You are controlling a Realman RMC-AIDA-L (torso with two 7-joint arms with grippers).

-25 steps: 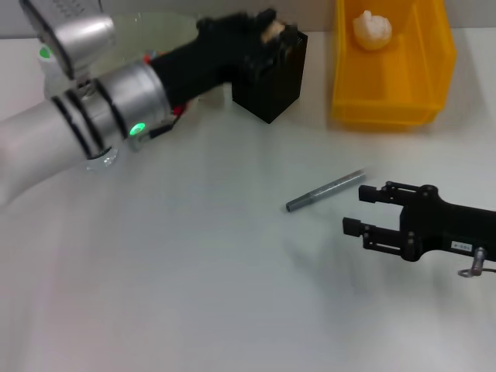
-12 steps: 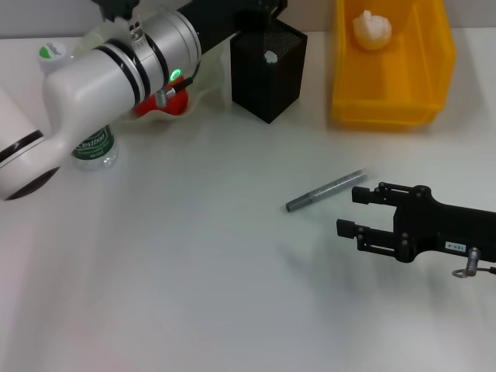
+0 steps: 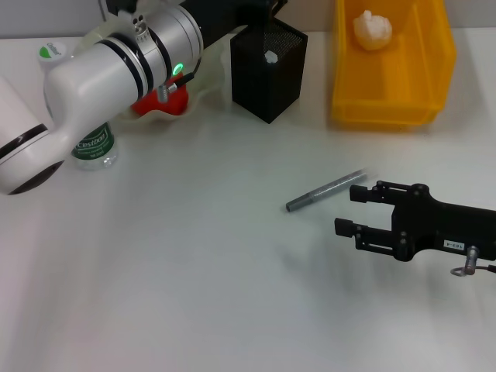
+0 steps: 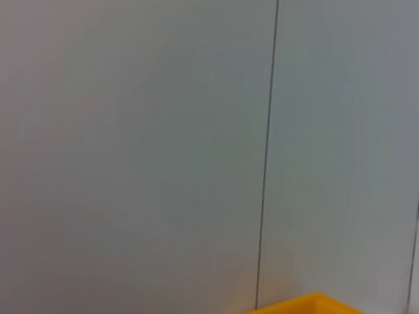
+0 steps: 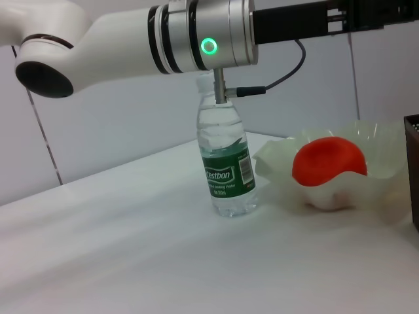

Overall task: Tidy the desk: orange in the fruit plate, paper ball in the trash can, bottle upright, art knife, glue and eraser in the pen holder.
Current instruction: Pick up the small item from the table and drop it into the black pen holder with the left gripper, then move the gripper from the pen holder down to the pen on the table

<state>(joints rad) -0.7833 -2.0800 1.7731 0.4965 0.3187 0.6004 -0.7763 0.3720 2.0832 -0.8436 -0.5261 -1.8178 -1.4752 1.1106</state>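
Art knife [image 3: 326, 191], a thin grey stick, lies flat on the white desk [image 3: 194, 271] toward my right edge, in front of the yellow trash can [image 3: 391, 66] that sits at the far right corner with the paper ball [image 3: 372, 29] inside. My right gripper [image 3: 353, 209] hovers just beside the knife's near end, fingers apart, nothing between them. Black mesh pen holder [image 3: 269, 68] stands at the far edge near the middle, something small and white showing in its top. My left arm [image 3: 116, 74] reaches across the far left toward the space above the holder; I cannot tell its fingers' state, they run out of view. Bottle [image 5: 225, 163] stands upright near the far left, just beside the fruit plate [image 5: 353, 167], which holds the orange [image 5: 329, 163]. Left wrist camera shows only wall and a yellow rim.
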